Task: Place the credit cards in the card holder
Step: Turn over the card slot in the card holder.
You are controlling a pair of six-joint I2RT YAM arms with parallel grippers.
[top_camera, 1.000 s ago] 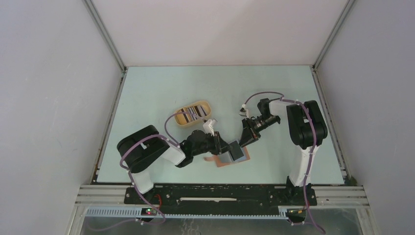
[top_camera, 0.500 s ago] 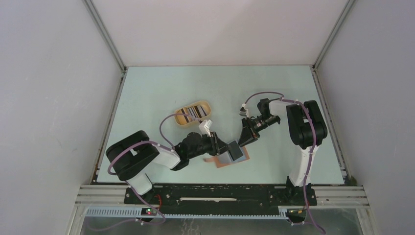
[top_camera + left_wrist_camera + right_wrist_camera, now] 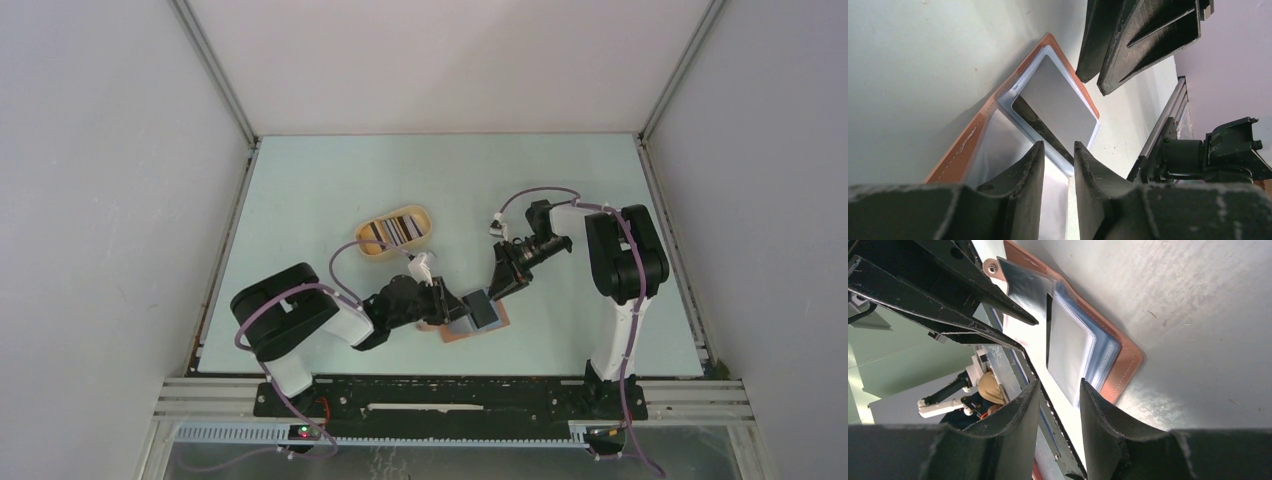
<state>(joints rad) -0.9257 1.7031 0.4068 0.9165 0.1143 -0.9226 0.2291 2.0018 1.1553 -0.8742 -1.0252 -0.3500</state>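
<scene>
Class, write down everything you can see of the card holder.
The card holder is a reddish-brown, leather-like wallet with pale stitching and a snap stud. It lies open on the table, clear plastic sleeves fanned upward, one seemingly holding a grey card. The left tool and right tool hang over the sleeves; contact unclear.

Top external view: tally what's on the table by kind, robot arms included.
Card holder: 1
Tray: 1 (cards inside too small to count)
Arms: 2, left arm and right arm
Total: 4
</scene>
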